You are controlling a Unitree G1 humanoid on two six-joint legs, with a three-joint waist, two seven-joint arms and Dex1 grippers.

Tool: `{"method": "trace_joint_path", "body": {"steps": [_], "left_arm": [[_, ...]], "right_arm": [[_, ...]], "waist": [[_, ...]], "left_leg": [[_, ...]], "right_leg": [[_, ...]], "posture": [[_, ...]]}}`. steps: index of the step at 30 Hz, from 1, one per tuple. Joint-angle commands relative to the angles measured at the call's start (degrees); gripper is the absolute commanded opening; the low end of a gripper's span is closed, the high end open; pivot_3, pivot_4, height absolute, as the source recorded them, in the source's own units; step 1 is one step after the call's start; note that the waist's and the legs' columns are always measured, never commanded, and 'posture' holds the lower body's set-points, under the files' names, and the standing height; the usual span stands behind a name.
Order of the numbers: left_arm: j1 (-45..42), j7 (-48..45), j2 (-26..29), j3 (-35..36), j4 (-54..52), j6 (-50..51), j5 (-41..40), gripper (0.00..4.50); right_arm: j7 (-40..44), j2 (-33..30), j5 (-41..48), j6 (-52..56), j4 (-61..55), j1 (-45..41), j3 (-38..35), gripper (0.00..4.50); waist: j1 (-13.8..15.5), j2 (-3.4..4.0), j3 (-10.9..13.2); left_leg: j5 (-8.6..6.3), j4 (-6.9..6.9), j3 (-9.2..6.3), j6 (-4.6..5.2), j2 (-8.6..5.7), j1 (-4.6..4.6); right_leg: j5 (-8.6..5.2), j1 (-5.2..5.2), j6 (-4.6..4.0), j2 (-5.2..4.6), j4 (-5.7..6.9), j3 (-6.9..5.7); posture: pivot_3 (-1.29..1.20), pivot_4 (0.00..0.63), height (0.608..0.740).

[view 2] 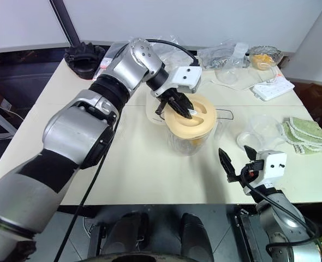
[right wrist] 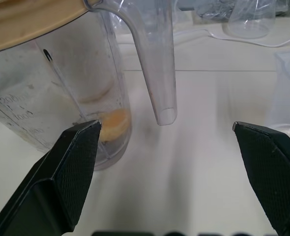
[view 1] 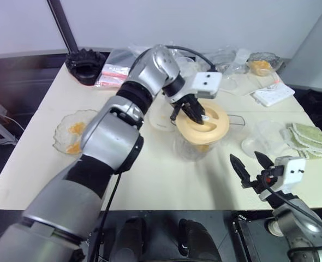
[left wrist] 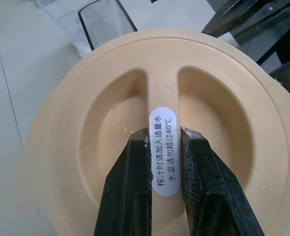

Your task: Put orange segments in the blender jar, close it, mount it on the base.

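Blender jar (view 1: 196, 146): standing mid-worktop (view 1: 150, 180), orange segments (right wrist: 113, 123) lying inside. Left gripper (left wrist: 163, 147): fingers pinching cream lid (view 1: 203, 123) ridge atop jar. Right gripper (view 1: 249, 165): fingers spreading wide, facing jar handle (right wrist: 155, 59). Base (view 1: 161, 117) sitting behind jar; glass dish (view 1: 71, 131) lying left.

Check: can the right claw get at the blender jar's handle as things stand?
Probably yes: the right claw is open and faces the handle with bare table between them.

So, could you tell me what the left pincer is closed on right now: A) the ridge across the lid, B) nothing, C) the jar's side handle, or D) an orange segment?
A: the left pincer is pinched on the labelled centre ridge of the lid sitting on the blender jar.
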Motion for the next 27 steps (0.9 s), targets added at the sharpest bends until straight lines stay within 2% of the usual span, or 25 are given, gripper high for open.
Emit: {"method": "trace_joint_path", "body": {"steps": [1, 15, 21, 22, 24, 27], "left_arm": [[1.33, 1.25, -1.11, -2.24, 1.45, -0.56, 2.77, 0.25], [1.51, 2.07, -2.62, -2.54, 1.82, -0.5, 3.97, 0.25], [1.87, 2.69, -2.88, -2.64, 1.95, -0.41, 4.34, 0.25], [1.93, 2.87, -2.93, -2.62, 1.98, -0.28, 4.35, 0.25], [2.06, 2.78, -2.93, -2.56, 2.0, -0.22, 4.28, 0.25], [2.18, 1.58, -2.93, -2.27, 1.95, -0.1, 3.87, 0.25]], "right_arm": [[0.83, 0.08, -1.58, -1.82, 1.97, -2.55, 1.34, 4.5], [0.04, 2.15, -10.01, -10.33, 21.88, -19.36, 4.67, 4.5], [0.47, 2.24, -10.87, -12.0, 23.48, -21.67, 5.11, 4.5], [0.56, 2.18, -11.21, -12.47, 23.75, -21.99, 5.22, 3.95], [0.72, 2.13, -11.87, -13.66, 24.12, -22.35, 5.37, 3.13], [0.51, 2.28, -11.75, -13.19, 24.01, -22.47, 5.46, 1.57]], "waist": [[-0.01, 0.01, -0.13], [0.04, 0.12, -0.44], [0.0, 0.13, -0.47], [0.0, 0.13, -0.47], [0.03, 0.12, -0.47], [0.03, 0.13, -0.47]], "left_leg": [[0.0, 0.0, 0.02, 0.0, 0.0, 0.01], [0.0, -0.01, 0.0, 0.01, -0.11, -0.02], [0.0, -0.01, -0.04, 0.01, -0.11, -0.02], [0.0, -0.02, -0.03, 0.01, -0.11, -0.02], [0.0, -0.01, -0.03, 0.01, -0.11, -0.02], [0.0, -0.01, -0.04, 0.01, -0.11, -0.02]], "right_leg": [[0.0, 0.0, 0.0, -0.01, 0.0, 0.01], [0.01, 0.0, -0.02, -0.01, 0.02, 0.04], [0.01, -0.01, -0.01, 0.0, 0.04, 0.04], [0.01, -0.01, -0.01, -0.01, 0.03, 0.04], [0.01, -0.01, -0.01, 0.0, 0.04, 0.04], [0.01, 0.0, -0.01, 0.0, 0.04, 0.04]], "posture": [[0.0, 0.15, 0.74], [0.0, 0.15, 0.74], [0.0, 0.15, 0.74], [0.0, 0.15, 0.74], [0.0, 0.15, 0.74], [0.0, 0.15, 0.74]]}}
